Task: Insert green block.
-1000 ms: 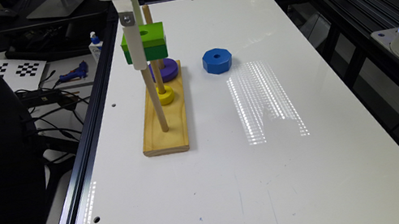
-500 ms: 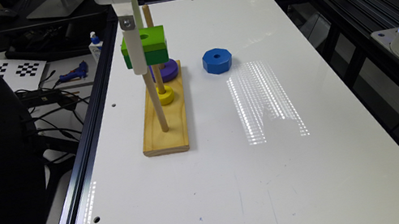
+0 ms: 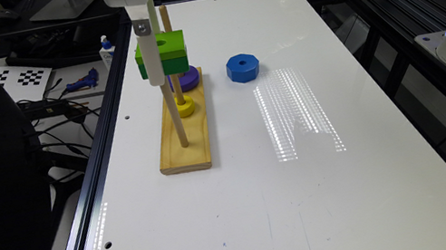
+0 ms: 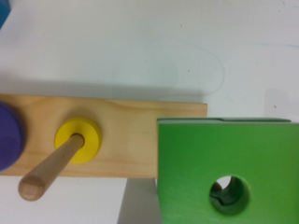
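Note:
The green block (image 3: 166,53) hangs in the air above the wooden peg base (image 3: 191,151), level with the upper part of the pegs. My gripper (image 3: 153,66) is shut on it, a white finger crossing its near face. In the wrist view the green block (image 4: 224,158) shows its round hole, with a dark shape inside that I cannot identify. Below it lies the base (image 4: 135,135), off the end past the yellow ring (image 4: 78,140). The near bare peg (image 3: 176,119) rises to just under the block.
A yellow ring (image 3: 186,106) sits on the middle peg and a purple ring (image 3: 190,78) on the far peg. A blue octagonal block (image 3: 242,67) lies on the white table (image 3: 288,205) to the base's right in the exterior view. The table's edge rail runs along the left.
The green block has sunk slightly over the base, staying level. The gripper has barely shifted sideways.

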Tool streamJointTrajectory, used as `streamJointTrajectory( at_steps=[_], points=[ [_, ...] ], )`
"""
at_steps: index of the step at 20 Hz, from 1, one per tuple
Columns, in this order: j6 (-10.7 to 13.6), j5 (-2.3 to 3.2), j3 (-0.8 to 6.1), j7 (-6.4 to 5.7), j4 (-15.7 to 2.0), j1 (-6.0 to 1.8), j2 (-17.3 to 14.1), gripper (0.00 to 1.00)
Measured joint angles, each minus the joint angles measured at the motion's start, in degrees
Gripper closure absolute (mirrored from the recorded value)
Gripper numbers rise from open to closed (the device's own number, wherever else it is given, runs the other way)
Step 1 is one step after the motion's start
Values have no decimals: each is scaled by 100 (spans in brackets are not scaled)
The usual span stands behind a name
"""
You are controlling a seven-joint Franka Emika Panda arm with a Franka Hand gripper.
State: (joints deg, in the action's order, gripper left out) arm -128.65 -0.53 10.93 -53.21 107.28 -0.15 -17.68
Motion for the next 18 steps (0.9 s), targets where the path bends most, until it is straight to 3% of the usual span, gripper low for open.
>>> streamJointTrajectory(
  at_steps=[14,18],
  points=[
    [0,0,-20,-3,-90,6,-70,100],
    [-1,25,-43,-2,-166,-2,-161,100]
  ],
)
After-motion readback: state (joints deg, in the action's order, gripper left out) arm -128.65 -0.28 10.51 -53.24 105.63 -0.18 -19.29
